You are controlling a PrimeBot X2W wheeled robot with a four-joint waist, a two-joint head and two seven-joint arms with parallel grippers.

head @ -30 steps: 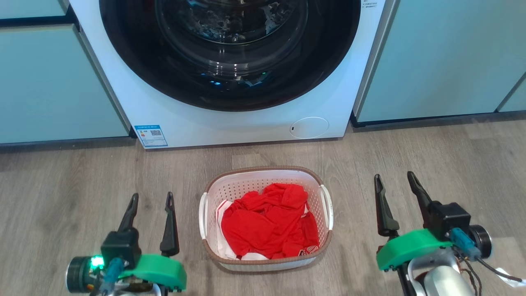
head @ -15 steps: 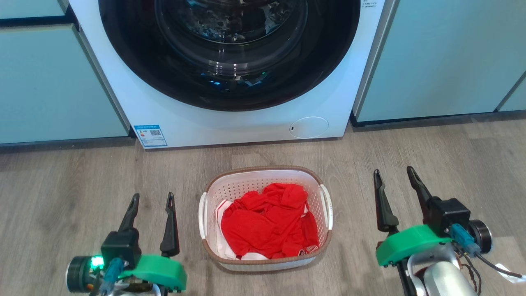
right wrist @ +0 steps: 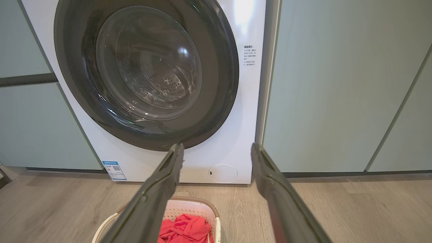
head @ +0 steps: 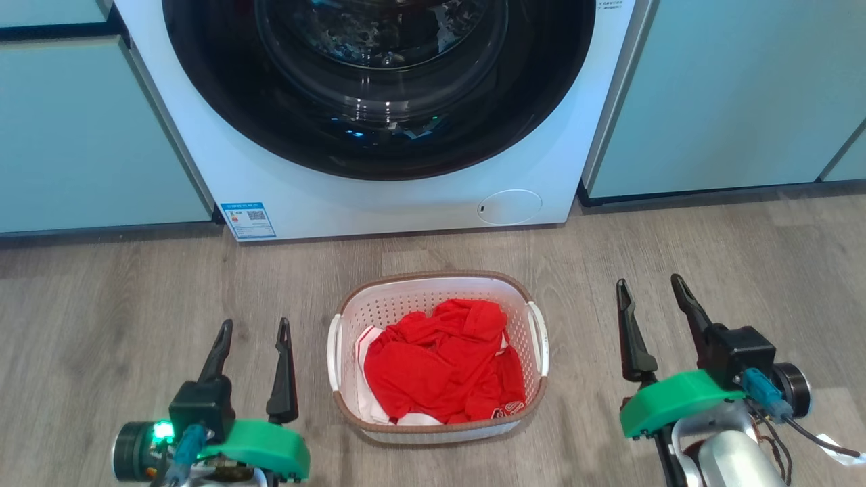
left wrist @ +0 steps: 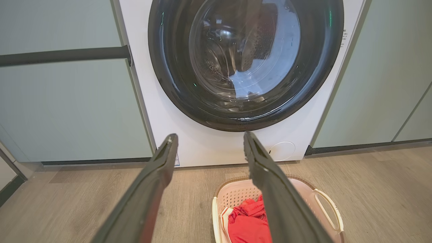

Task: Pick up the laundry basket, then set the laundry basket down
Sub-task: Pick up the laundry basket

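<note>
1. A white front-loading washing machine [head: 406, 203] stands between pale teal cabinets [head: 88, 135], and its dark-rimmed round glass door [head: 379, 88] takes up most of its front.
2. A blue-and-white label [head: 248, 220] sits at the lower left corner of the machine's front. A round flap [head: 509, 207] sits at the lower right.
3. Grey-brown wood planks make up the floor [head: 101, 304], which runs from the machine's foot back to the robot.
4. The laundry basket [head: 433, 276] rests on the floor in front of the machine, below the door and apart from it. Red clothes [head: 440, 365] are heaped inside, lower than the brown rim.
5. The left tool [head: 255, 323] is on the basket's left side, its two dark fingers spread and empty, pointing toward the machine. Its inner finger is near the basket's white left handle [head: 333, 352] but not touching it.
6. The right tool [head: 648, 281] is on the basket's right side, also released with nothing between its fingers. It stands farther from the right handle [head: 543, 338], with a strip of floor between them.
7. In the left wrist view the basket lies at the lower right, partly behind one finger. In the right wrist view it lies at the bottom, left of centre, partly behind the left-hand finger.
</note>
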